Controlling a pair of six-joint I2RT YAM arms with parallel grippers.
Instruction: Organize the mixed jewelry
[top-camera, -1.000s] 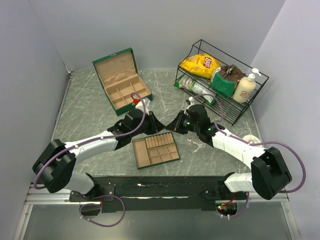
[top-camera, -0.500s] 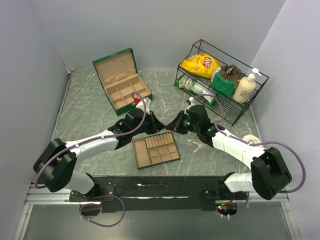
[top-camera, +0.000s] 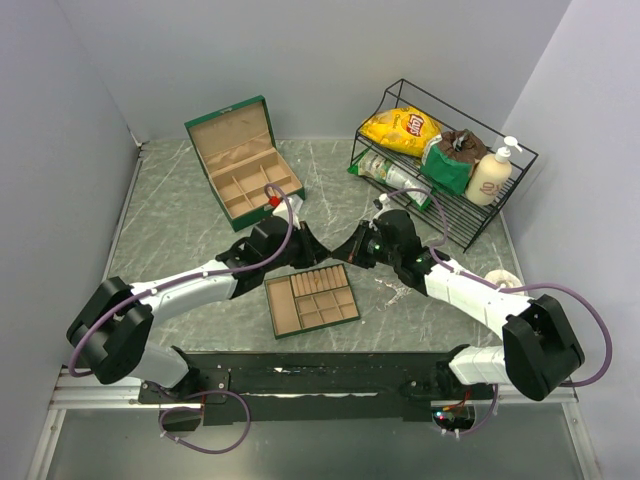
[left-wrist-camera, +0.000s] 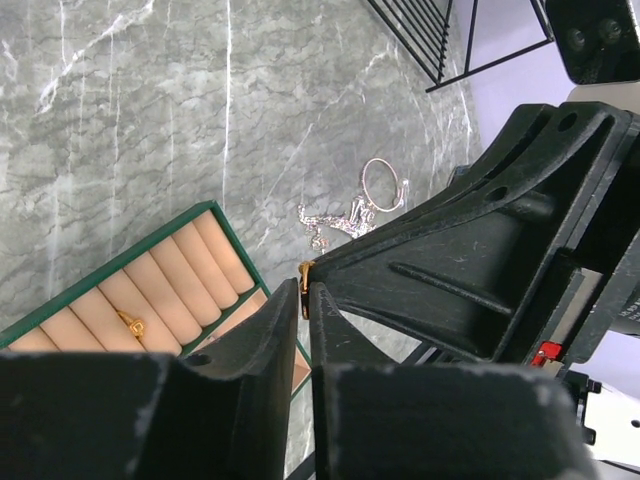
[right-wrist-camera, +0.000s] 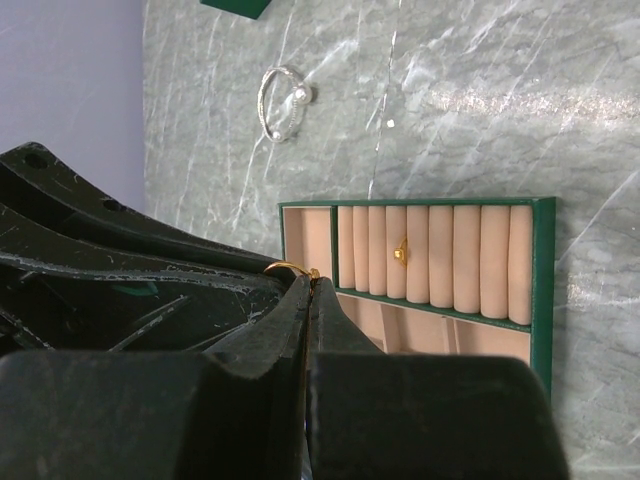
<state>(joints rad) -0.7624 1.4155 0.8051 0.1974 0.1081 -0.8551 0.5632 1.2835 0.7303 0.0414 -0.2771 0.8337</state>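
My left gripper (top-camera: 322, 248) and right gripper (top-camera: 341, 250) meet tip to tip just above the far edge of the flat tan divided tray (top-camera: 343, 315). A small gold ring (left-wrist-camera: 304, 274) is pinched at the tips of my left gripper (left-wrist-camera: 305, 292). The same gold ring (right-wrist-camera: 293, 267) also sticks out of the shut tips of my right gripper (right-wrist-camera: 312, 284). A second gold ring (right-wrist-camera: 401, 252) sits in the tray's roll section. A silvery chain pile (left-wrist-camera: 338, 218) and a wire bangle (left-wrist-camera: 383, 184) lie on the table right of the tray. A silver ring with a bead (right-wrist-camera: 280, 101) lies farther off.
The open green box with tan compartments (top-camera: 243, 160) stands at the back left. A black wire rack (top-camera: 445, 160) with chips, bags and a pump bottle stands at the back right. The tray's green rim (left-wrist-camera: 225, 240) lies right under both grippers.
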